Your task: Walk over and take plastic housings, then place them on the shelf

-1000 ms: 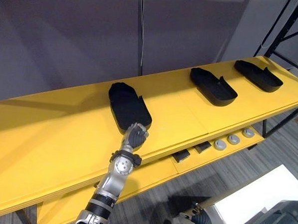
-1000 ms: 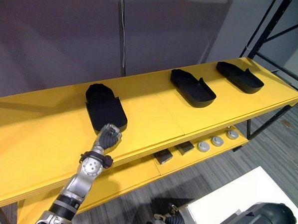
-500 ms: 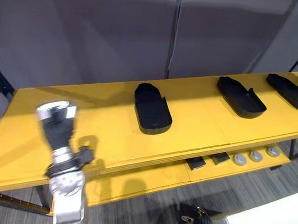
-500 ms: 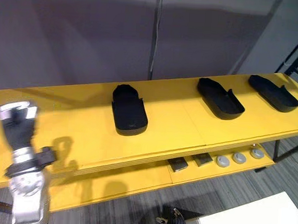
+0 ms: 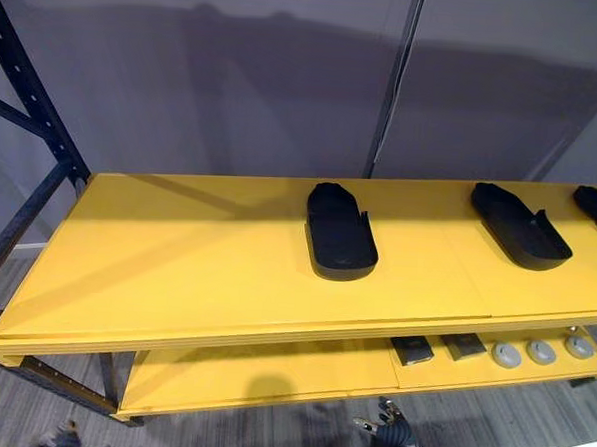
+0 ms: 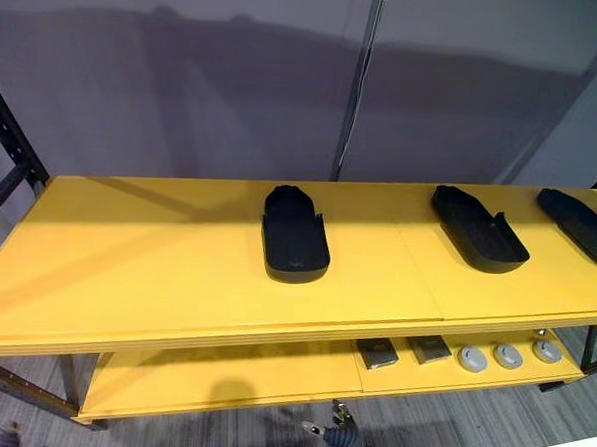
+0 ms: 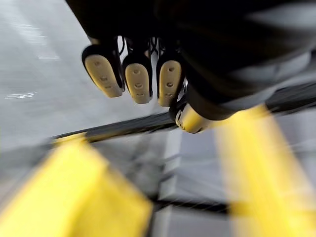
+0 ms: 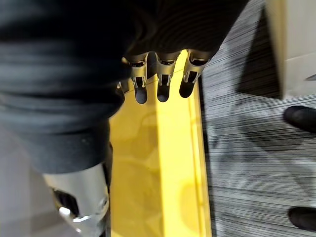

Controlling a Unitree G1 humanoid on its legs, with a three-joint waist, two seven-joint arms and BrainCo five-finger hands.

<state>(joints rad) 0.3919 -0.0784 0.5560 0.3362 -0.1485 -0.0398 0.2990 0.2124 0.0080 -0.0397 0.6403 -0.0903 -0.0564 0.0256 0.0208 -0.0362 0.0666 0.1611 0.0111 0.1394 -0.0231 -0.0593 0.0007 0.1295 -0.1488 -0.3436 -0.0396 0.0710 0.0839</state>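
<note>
You have three black plastic housings, shallow open shells with one rounded end, lying on the top yellow shelf board (image 5: 176,267), and neither hand carries one. The leftmost black housing (image 5: 340,236) lies about mid-board with its long side running front to back. The middle black housing (image 5: 519,225) lies well apart to its right, angled a little. The rightmost black housing (image 6: 584,223) lies beyond that, cut by the picture's edge. All three rest flat on the board with their hollow sides up, none touching another. Under the board, the lower yellow shelf (image 5: 250,376) carries two small dark rectangular blocks (image 5: 412,350) side by side and, just to their right, a row of three grey round discs (image 5: 540,351). A dark perforated metal rack upright (image 5: 34,110) rises at the left end of the shelves, against a plain grey wall. Your left hand (image 7: 170,81) shows in its own wrist view with its fingers curled in, pale pads turned back toward the camera, the thumb tucked beside them and nothing in the grasp. Your right hand (image 8: 158,81) hangs over a yellow board beside grey striped floor, its fingers loose and holding nothing.
</note>
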